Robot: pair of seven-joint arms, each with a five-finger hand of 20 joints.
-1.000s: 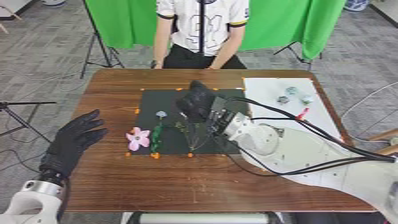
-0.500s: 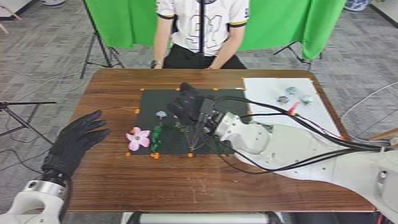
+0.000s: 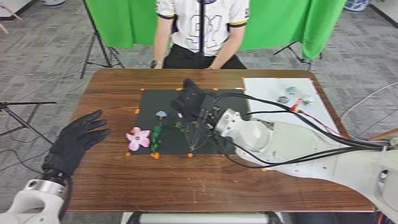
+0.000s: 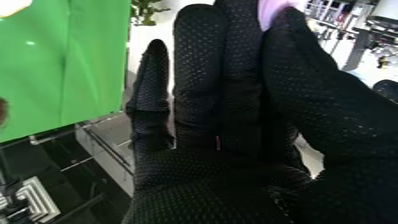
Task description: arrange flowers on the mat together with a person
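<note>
Right hand (image 3: 188, 102): over black mat (image 3: 158, 100), shifted slightly left since first frame
Grip: thumb and finger pinch pale purple piece (image 4: 270, 10)
Left hand (image 3: 75, 140): fingers extended, unmoved

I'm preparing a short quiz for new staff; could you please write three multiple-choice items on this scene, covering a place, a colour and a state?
1. Where is the pink flower?
A. On the white sheet
B. On the left of the mat
C. On the floor

2. What colour is the mat?
A. Black
B. Yellow
C. Red

3. What is the right hand doing?
A. Lying palm-up
B. Pointing at the person
C. Pinching a lilac flower

1 B: the head view shows it there.
2 A: its surface is plainly black.
3 C: the right wrist view shows lilac at the fingertips.
</note>
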